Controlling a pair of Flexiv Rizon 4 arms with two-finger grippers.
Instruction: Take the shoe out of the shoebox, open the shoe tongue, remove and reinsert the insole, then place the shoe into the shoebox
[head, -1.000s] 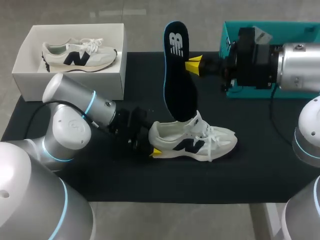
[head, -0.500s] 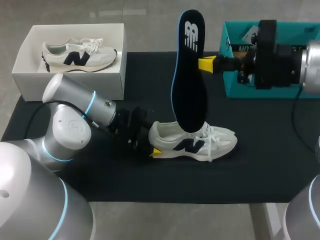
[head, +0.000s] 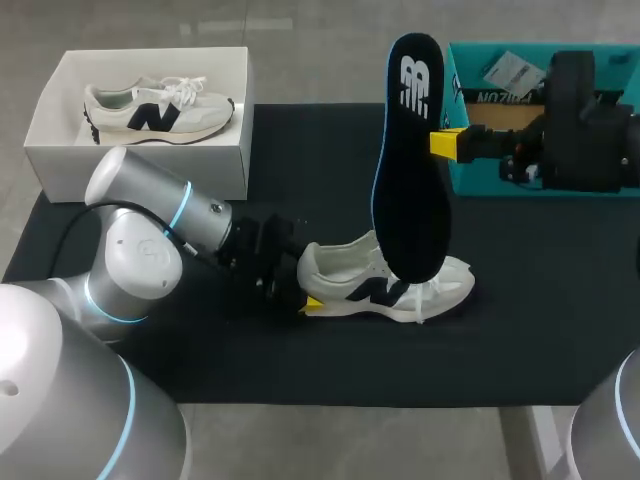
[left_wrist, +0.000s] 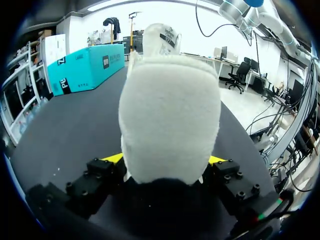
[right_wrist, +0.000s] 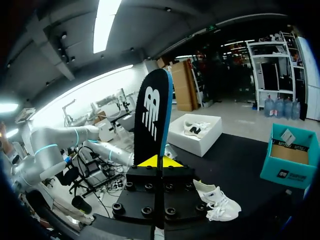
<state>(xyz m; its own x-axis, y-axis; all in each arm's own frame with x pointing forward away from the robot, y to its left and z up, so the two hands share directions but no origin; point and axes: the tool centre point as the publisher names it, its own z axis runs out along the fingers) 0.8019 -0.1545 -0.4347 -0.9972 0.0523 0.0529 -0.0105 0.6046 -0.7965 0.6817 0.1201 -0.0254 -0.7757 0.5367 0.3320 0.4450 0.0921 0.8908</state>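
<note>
Jaws, left: clamped on the heel of the shoe, with a yellow fingertip pressed to either side of it in the left wrist view.
Jaws, right: clamped on one long edge of the black insole, both yellow tips shut tight on it.
White shoebox: upper left of the frame, open-topped, sitting at the far left corner of the black tabletop.
Second shoe: inside the white shoebox, resting on its sole, toe toward the right.
Left arm: comes in from the lower left and lies low over the tabletop, ending at the shoe's heel just left of centre.
Shoe: centre of the frame, out of the shoebox, standing on its sole with its heel to the left and its toe to the right.
Insole: held on end just right of centre, printed heel end uppermost. Its lower end overlaps the shoe's laces in the head view, and whether the two touch cannot be told.
Right arm: enters from the right edge at upper right, level, pointing left toward the insole.
Teal box: upper right of the frame, open, partly behind the right arm, with a pale card lying inside.
</note>
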